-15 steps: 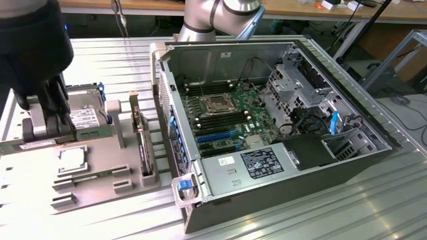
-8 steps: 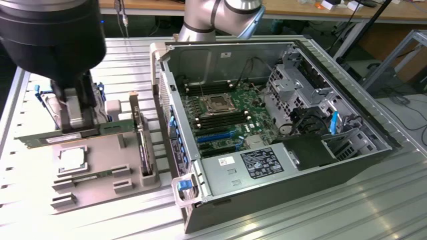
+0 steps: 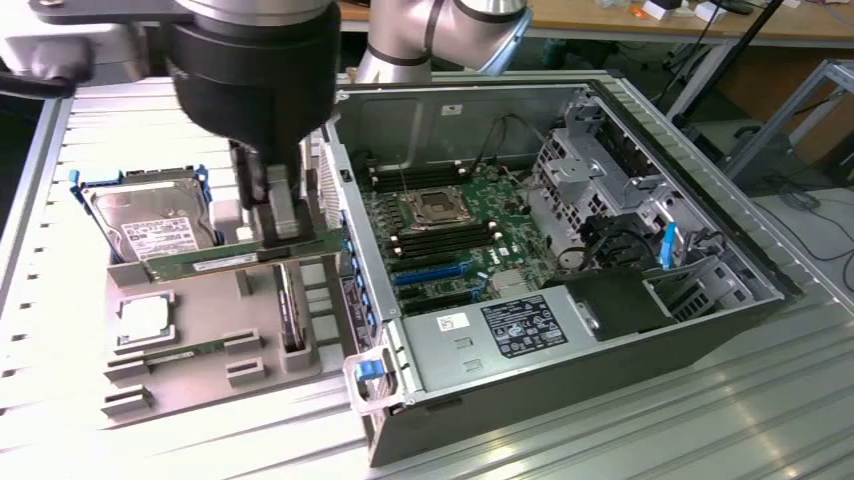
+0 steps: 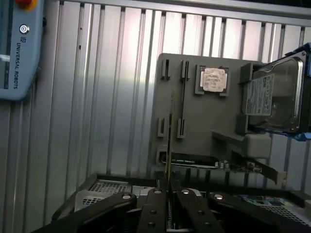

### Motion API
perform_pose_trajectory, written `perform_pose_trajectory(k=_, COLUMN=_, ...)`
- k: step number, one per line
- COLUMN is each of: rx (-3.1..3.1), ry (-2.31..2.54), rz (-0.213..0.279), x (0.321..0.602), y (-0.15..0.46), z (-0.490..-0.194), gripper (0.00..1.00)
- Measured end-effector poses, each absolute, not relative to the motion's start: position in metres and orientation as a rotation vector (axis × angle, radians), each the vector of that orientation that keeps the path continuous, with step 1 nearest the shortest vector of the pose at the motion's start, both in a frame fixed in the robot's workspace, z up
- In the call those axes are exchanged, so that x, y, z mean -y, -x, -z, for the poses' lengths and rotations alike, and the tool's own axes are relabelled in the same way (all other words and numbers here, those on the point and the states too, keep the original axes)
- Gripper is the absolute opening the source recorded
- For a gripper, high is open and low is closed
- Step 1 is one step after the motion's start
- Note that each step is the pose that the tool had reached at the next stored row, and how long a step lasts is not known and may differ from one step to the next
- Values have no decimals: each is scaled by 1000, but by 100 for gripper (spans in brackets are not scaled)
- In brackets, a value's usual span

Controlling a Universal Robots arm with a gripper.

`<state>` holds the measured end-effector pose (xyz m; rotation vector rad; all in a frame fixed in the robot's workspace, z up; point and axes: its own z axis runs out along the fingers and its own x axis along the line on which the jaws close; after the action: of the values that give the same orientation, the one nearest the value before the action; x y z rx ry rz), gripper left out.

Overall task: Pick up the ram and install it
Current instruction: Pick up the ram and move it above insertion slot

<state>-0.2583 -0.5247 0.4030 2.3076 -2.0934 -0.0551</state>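
Pinching long thin green ram stick (image 3: 200,263) with claw (image 3: 274,238), over grey plastic tray (image 3: 200,322). On the exterior view's left of open metal computer case (image 3: 534,410).

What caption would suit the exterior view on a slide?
Pincer gripping the memory stick at the gray tray, beside the open computer case.

Bright, even light from overhead. The ribbed metal desk (image 3: 54,420) glares near white toward its corner at the exterior view's left. In the wrist view, broad glare bands run along its ribs. Inside the computer case (image 3: 427,120), soft shade. The tool (image 4: 168,194) reads dark, underlit.
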Motion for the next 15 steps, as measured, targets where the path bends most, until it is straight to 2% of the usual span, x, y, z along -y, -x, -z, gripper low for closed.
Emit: perform_pose_trajectory(k=15, rx=2101, ry=-2301, rz=55, x=520, y=162, z=-400, gripper=13)
